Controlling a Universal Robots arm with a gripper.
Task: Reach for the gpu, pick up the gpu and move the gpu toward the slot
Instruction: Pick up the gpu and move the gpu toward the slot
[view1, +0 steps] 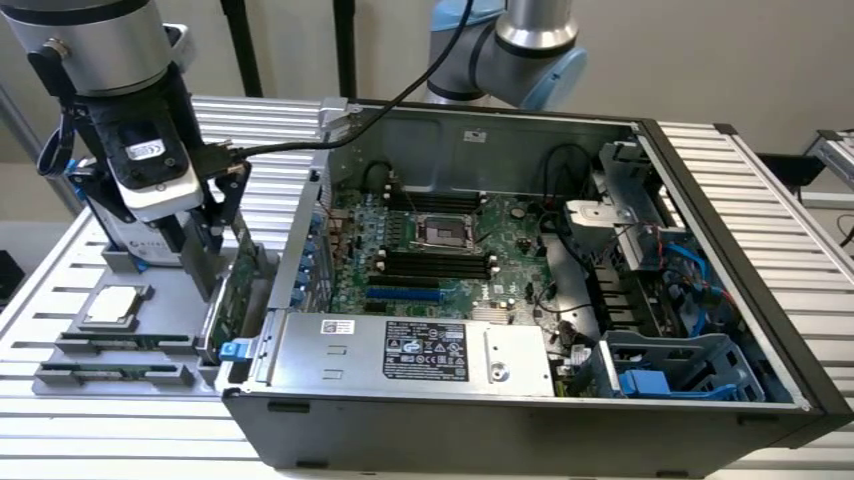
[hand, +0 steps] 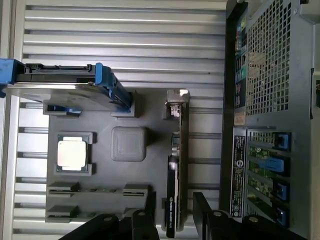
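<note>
The gpu (hand: 178, 165) is a thin green card standing on edge in the grey holder tray (hand: 100, 125), its silver bracket (hand: 177, 100) at one end. In the exterior view the gpu (view1: 235, 285) stands between the tray and the wall of the open computer case (view1: 534, 410). My gripper (hand: 175, 220) is open and lowered over the card, one black finger (hand: 145, 217) on each side with a small gap to the board. In the exterior view the gripper (view1: 218, 262) hangs just above the tray. The blue slot (view1: 402, 296) lies on the motherboard inside the case.
On the tray sit a silver hard drive with blue rails (hand: 65, 87), a square processor chip (hand: 71, 153) and two memory sticks (view1: 114, 345). The case's rear wall with blue latches (hand: 275, 165) stands close beside the card. The slatted metal table (hand: 125, 40) surrounds everything.
</note>
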